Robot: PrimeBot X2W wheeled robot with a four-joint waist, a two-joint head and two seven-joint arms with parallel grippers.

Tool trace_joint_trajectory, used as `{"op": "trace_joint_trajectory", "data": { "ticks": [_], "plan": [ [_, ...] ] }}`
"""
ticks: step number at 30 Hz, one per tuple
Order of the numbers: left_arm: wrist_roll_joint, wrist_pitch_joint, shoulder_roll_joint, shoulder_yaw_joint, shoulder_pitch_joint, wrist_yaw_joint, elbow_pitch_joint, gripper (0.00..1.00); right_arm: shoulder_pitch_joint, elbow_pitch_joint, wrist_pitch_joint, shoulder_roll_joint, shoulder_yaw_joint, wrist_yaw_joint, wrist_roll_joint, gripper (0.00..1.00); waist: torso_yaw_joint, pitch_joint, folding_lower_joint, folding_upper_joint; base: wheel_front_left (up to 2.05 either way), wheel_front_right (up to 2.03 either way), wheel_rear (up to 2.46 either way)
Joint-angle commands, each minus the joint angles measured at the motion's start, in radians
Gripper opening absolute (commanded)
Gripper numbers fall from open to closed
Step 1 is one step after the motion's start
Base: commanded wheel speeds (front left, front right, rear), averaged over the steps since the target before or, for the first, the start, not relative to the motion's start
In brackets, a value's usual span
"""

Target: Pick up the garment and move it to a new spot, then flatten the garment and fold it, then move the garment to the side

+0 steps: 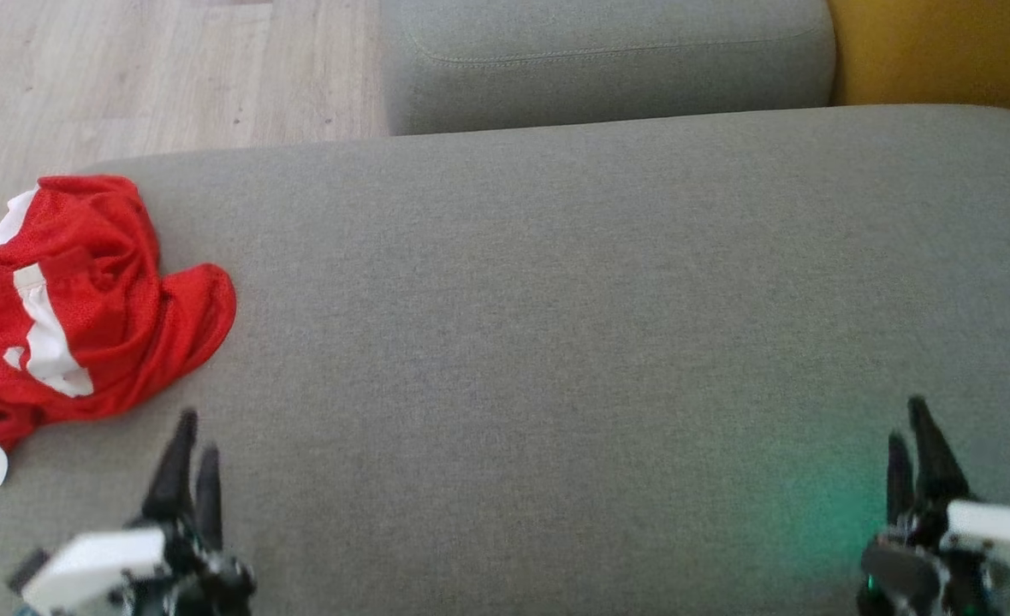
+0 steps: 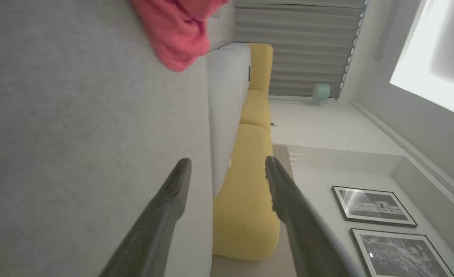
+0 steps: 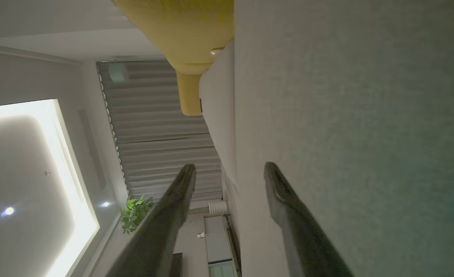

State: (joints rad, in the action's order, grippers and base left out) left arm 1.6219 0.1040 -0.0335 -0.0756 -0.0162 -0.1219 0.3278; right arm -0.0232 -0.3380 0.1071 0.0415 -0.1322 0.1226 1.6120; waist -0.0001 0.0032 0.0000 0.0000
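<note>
The garment (image 1: 77, 308) is red mesh with white stripes, crumpled in a heap at the left edge of the grey sofa cushion (image 1: 556, 299). In the left wrist view the garment (image 2: 177, 30) shows as a red bunch at the top. My left gripper (image 1: 197, 449) hovers just below and right of the heap, apart from it; its fingers (image 2: 173, 200) stand spread with nothing between them. My right gripper (image 1: 911, 436) sits at the lower right, far from the garment, and its fingers (image 3: 181, 192) are also apart and empty.
A second grey cushion (image 1: 608, 60) lies behind, with a yellow cushion (image 1: 941, 51) at the back right. Wooden floor (image 1: 154, 68) shows at the back left, past the cushion's edge. Wide bare cushion surface stretches between the two grippers.
</note>
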Motion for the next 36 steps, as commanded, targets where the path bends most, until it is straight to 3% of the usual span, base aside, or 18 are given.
{"op": "trace_joint_trajectory", "data": {
  "ticks": [1,16,36],
  "plan": [
    [0.0,-0.001,0.0,0.0,-0.001,0.0,-0.002,1.0,-0.001,0.002,-0.001,0.0,0.001,0.0,0.0,1.0,0.0,0.0,0.0,0.0,0.0,0.0,0.0],
    [-0.069,-0.043,-0.001,0.008,0.025,-0.001,-0.03,1.0,-0.007,-0.011,-0.044,0.001,0.059,0.001,-0.062,1.0,-0.007,-0.008,0.0,0.0,0.0,0.0,0.0],
    [-0.433,-0.105,-0.004,0.022,0.057,0.015,-0.141,1.0,-0.008,0.043,-0.106,0.002,0.16,0.002,-0.425,1.0,-0.017,-0.018,0.0,0.0,0.0,0.0,0.0]
  ]
}}
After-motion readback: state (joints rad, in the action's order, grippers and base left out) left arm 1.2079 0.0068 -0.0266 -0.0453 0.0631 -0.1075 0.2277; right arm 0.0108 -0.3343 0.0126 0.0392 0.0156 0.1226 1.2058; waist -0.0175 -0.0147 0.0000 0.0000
